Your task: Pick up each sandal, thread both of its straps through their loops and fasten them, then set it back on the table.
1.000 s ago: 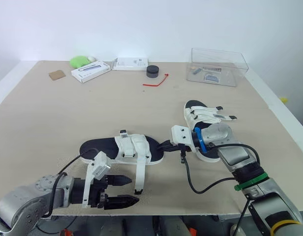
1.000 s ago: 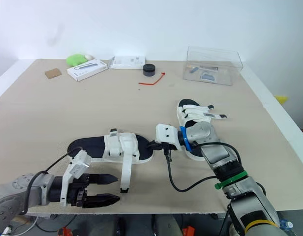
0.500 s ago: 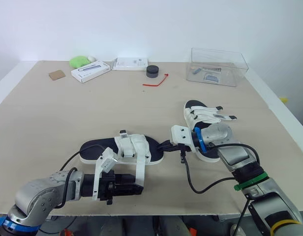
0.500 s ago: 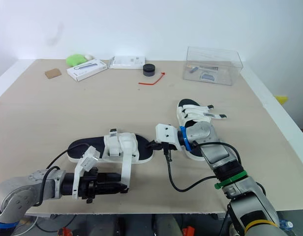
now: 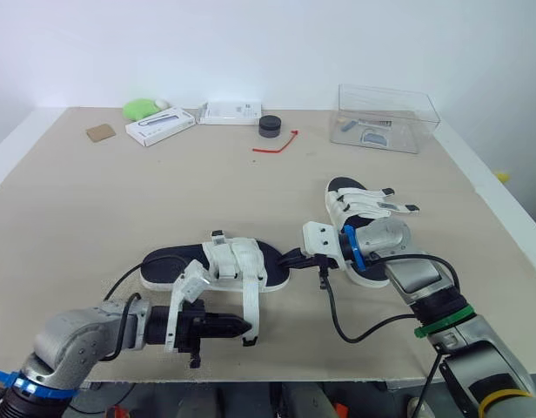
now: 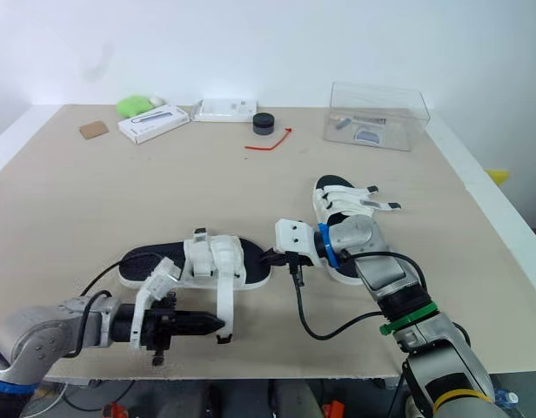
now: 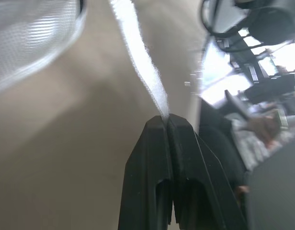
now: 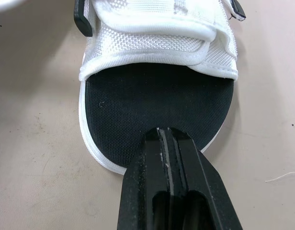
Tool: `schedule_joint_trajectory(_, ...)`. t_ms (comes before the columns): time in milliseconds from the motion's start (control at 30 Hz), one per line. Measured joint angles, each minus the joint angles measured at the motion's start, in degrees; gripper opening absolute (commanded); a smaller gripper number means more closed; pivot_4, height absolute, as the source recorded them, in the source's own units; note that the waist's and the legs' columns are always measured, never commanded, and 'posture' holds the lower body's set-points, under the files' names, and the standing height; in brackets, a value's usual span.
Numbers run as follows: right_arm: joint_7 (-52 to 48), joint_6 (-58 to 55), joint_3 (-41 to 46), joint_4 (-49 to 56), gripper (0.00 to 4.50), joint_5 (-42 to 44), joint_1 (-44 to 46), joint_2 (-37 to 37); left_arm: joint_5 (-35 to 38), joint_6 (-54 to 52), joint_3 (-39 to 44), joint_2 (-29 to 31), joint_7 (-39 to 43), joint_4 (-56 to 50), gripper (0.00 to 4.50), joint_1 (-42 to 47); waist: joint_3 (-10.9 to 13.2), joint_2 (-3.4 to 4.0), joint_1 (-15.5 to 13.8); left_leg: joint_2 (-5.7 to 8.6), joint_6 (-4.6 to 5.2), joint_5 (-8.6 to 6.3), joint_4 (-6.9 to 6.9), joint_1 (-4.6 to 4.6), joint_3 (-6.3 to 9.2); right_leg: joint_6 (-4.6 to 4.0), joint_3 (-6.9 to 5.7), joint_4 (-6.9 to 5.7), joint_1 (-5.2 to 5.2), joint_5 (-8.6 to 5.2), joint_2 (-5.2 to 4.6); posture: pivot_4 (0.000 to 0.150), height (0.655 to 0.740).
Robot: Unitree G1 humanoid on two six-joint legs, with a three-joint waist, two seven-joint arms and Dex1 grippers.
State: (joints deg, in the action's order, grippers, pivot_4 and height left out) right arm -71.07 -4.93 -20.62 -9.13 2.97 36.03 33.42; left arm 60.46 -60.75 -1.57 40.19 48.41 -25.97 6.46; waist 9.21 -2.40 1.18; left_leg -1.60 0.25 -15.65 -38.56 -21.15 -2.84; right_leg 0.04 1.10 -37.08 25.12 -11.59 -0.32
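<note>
My left jaws are clamped on the tip of the loose strap [image 7: 140, 57], with the sandal [image 5: 168, 259] just beyond them. My right jaws, pressed together, seem to pin its toe. I'd lift the strap taut and steer it to its loop without dragging the sandal.

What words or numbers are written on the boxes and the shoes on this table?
No text can be read here.
Flat white box: dark print on its top, too small to read.
Second white box: faint marks, too small to read.
Clear plastic box: a label with marks too small to read.
Near sandal and far sandal: no writing visible.
</note>
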Motion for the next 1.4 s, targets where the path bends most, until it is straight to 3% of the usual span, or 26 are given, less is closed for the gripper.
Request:
schedule_joint_trajectory(167, 0.01, 0.02, 0.02, -0.01, 0.0, 0.0, 0.0, 0.07, 18.83, -7.29, 8.33, 3.57, -2.4, 4.88, 0.09, 12.01, 0.01, -0.01, -0.02, 0.04, 0.04, 0.02, 0.0, 0.01, 0.03, 0.08, -0.03, 0.0, -0.02, 0.04, -0.01, 0.15, 0.74)
schedule_joint_trajectory(267, 0.01, 0.14, -0.05, 0.05, 0.0, 0.07, 0.03, -0.08, 21.01, -8.02, 8.86, 3.29, -4.95, 7.13, 0.09, 15.48, 0.02, 0.0, 0.03, 0.07, 0.03, 0.0, 0.02, 0.01, -0.07, 0.15, 0.0, 0.03, -0.01, 0.04, -0.03, 0.15, 0.74)
schedule_joint_trajectory(433, 0.0, 0.17, -0.04, -0.1, 0.0, 0.05, 0.18, -0.09, 14.95, -6.87, 5.36, 1.52, -6.12, 11.32, 0.09, 20.51, 0.04, -0.06, 0.02, 0.1, 0.0, 0.0, 0.01, 0.0, -0.06, 0.13, -0.01, 0.04, -0.01, 0.06, -0.03, 0.15, 0.74)
schedule_joint_trajectory(800, 0.15, 0.17, -0.1, -0.11, 0.0, 0.03, 0.21, -0.21, -4.33, 1.98, -3.07, 0.56, 4.03, 18.9, 0.09, 24.49, 0.04, -0.06, 0.02, 0.06, -0.01, 0.01, 0.02, -0.02, -0.05, 0.07, 0.0, 0.04, 0.0, 0.05, 0.02, 0.15, 0.74)
schedule_joint_trajectory(1000, 0.33, 0.11, -0.1, 0.09, 0.0, 0.04, 0.11, -0.14, -6.52, 1.42, -4.56, -1.96, 6.97, 20.37, 0.09, 25.5, 0.04, -0.07, 0.03, 0.05, -0.01, 0.01, 0.02, -0.04, -0.05, 0.11, 0.02, 0.04, 0.02, 0.07, 0.01, 0.15, 0.74)
schedule_joint_trajectory(1400, 0.7, -0.13, -0.04, 0.74, 0.0, 0.04, -0.3, 0.06, -4.04, -6.12, -2.02, -4.01, 5.72, 20.21, 0.09, 25.97, 0.04, -0.07, 0.02, 0.06, 0.0, 0.01, 0.02, -0.05, -0.02, 0.13, 0.02, 0.04, 0.02, 0.06, 0.0, 0.15, 0.74)
